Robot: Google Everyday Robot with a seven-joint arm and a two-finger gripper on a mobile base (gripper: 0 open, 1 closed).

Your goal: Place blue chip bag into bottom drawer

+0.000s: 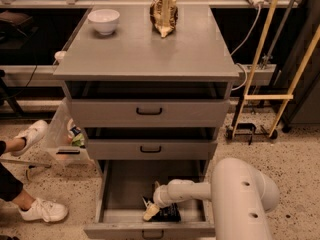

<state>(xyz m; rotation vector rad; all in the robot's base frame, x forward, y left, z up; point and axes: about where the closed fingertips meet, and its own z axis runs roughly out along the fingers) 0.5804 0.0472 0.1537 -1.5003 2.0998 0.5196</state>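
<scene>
The bottom drawer (120,186) of the grey cabinet is pulled open and shows its plain grey tray. The blue chip bag (168,213) lies on the drawer floor near the front right. My gripper (151,210) reaches down into the drawer from the right and sits at the bag's left edge, with one pale fingertip (150,213) pointing toward the drawer front. My white arm (240,194) covers the drawer's right side.
On the cabinet top (150,49) stand a white bowl (104,20) and an upright brown-and-tan chip bag (164,14). The two upper drawers (149,112) are partly open. A person's white shoes (42,210) are on the floor at left. Wooden poles (260,59) lean at right.
</scene>
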